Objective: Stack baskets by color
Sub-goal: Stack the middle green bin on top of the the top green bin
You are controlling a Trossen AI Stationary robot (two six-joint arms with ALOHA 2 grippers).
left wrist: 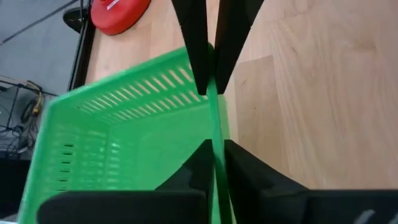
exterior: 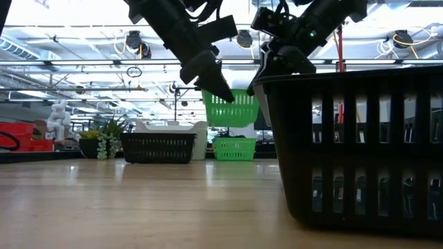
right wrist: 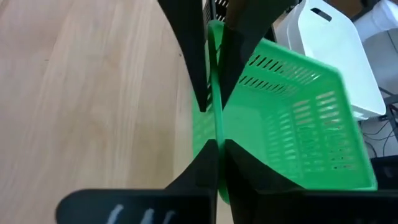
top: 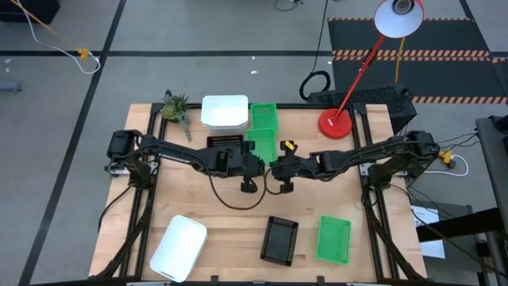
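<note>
A bright green mesh basket (exterior: 232,109) hangs in the air over the table's middle, between my two grippers. My left gripper (top: 262,161) comes at it from the left and my right gripper (top: 278,164) from the right. Both are shut on the same wall of it. Their fingertips almost meet in the wrist views. A second green basket (exterior: 234,148) stands on the table farther back, and a third (top: 333,238) lies near the front right. Black baskets (top: 226,143) (top: 279,238) and white baskets (top: 225,111) (top: 178,246) rest on the table. My left gripper pinches the upper edge of the green basket's near-side wall (left wrist: 216,149), one finger inside the basket and one outside. The fingers slant down from the table's left and lie along the wall. The basket is tilted and clear of the table. My right gripper pinches the same wall's upper edge (right wrist: 216,127), one finger inside and one outside. Its fingers slant down from the table's right, along the wall, tips facing my left gripper's fingers (right wrist: 199,56). The basket hangs tilted, off the table.
A red round lamp base (top: 335,123) stands at the far right, its arm reaching up beyond the table. A small plant sprig (top: 176,107) lies at the far left. The black basket at the front middle fills the right of the low view (exterior: 353,145).
</note>
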